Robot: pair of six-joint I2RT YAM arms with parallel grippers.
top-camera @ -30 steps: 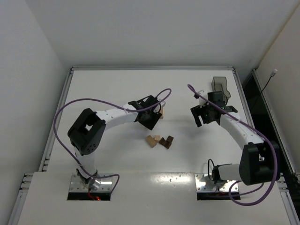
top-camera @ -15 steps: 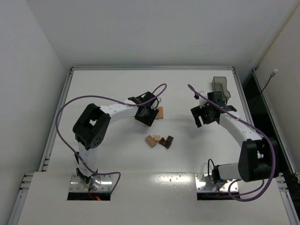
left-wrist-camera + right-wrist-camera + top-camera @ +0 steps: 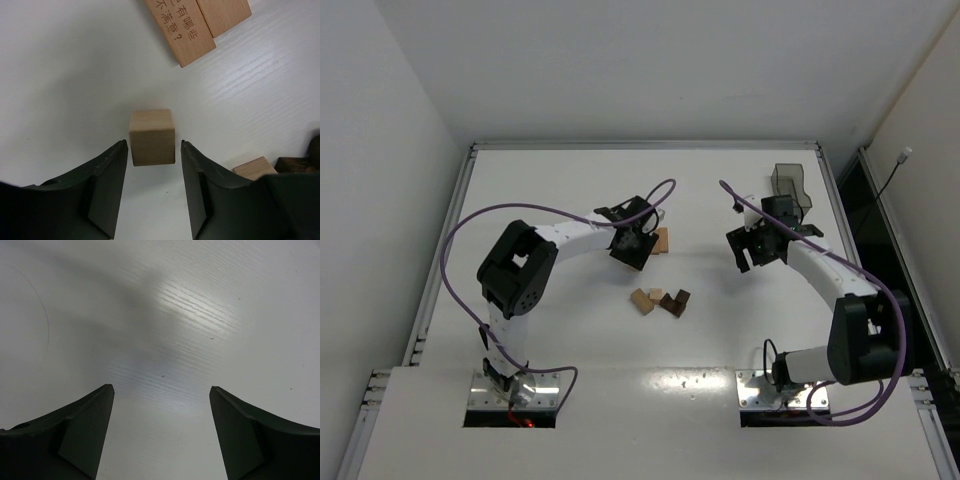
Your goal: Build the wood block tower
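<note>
**Step (judged):** grasp of 1 tan cube (image 3: 152, 137). It sits on the table (image 3: 60, 75) between the L claw (image 3: 153, 150) fingers, slim gap each side, jaws open, no grip yet.

**Next:** close squarely, lift, stack.

**Count:** ahead of claw, 2 long tan blocks (image 3: 182, 30). To 1 side, 1 tan block (image 3: 255, 167) and 1 dark block (image 3: 295, 165).

**R claw** (image 3: 161, 390): open, empty.

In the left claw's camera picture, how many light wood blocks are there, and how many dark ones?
Light tan blocks: 4
Dark brown blocks: 1, partly cut off at the edge
Total: 5
</note>
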